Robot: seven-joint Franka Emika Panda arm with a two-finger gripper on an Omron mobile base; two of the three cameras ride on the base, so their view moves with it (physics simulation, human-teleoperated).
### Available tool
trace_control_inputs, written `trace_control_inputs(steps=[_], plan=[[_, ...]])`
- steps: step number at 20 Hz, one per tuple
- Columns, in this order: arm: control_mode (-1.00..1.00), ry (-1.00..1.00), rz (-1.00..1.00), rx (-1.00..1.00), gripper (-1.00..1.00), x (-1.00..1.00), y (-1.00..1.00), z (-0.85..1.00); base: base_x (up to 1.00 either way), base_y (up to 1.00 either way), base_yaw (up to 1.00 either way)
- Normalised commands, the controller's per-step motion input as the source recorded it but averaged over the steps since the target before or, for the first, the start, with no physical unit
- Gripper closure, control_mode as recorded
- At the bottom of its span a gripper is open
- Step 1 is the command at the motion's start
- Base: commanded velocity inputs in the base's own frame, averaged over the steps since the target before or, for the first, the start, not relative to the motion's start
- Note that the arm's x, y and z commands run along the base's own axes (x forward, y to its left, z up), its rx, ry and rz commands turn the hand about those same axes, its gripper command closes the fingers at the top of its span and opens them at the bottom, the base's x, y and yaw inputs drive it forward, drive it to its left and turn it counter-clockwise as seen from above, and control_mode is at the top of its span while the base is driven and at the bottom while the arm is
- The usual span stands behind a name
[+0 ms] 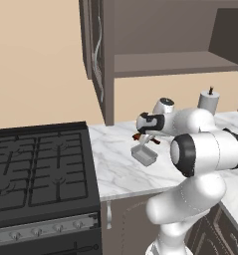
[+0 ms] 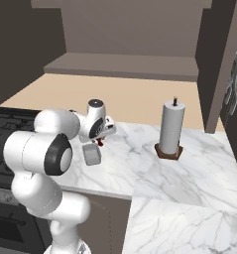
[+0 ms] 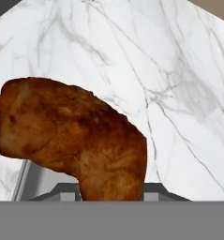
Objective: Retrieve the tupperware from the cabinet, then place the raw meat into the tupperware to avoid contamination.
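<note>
Glossy white rounded arm segments, black bands at joints, grey-capped wrist, dark tool (image 1: 142,136)

We see a white marble counter (image 1: 115,164) below the jaws, a black stove (image 1: 41,169) to their left and a beige wall (image 1: 36,60) beyond them.

counter (image 2: 140,163): open around tupperware (image 1: 144,155) | paper towel roll (image 2: 171,130): well apart

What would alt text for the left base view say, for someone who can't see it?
The robot's gripper holds the raw meat just above the tupperware on a marble counter. A black stove sits to the left, and the cabinet stands open above.
</note>
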Motion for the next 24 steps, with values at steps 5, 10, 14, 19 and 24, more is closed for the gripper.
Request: trace_control_inputs(steps=[5, 10, 14, 19, 24], plan=[[-1.0, 0.01, 0.0, 0.0, 1.0, 0.0, 0.0, -0.04, 0.0, 0.0, 0.0], [-1.0, 0.01, 0.0, 0.0, 1.0, -0.08, 0.12, -0.1, 0.0, 0.0, 0.0], [-1.0, 0.04, 0.0, 0.0, 1.0, -0.02, 0.16, -0.18, 0.0, 0.0, 0.0], [-1.0, 0.07, 0.0, 0.0, 1.0, 0.0, 0.06, -0.23, 0.0, 0.0, 0.0], [-1.0, 0.06, 0.0, 0.0, 1.0, 0.0, 0.01, -0.23, 0.0, 0.0, 0.0]])
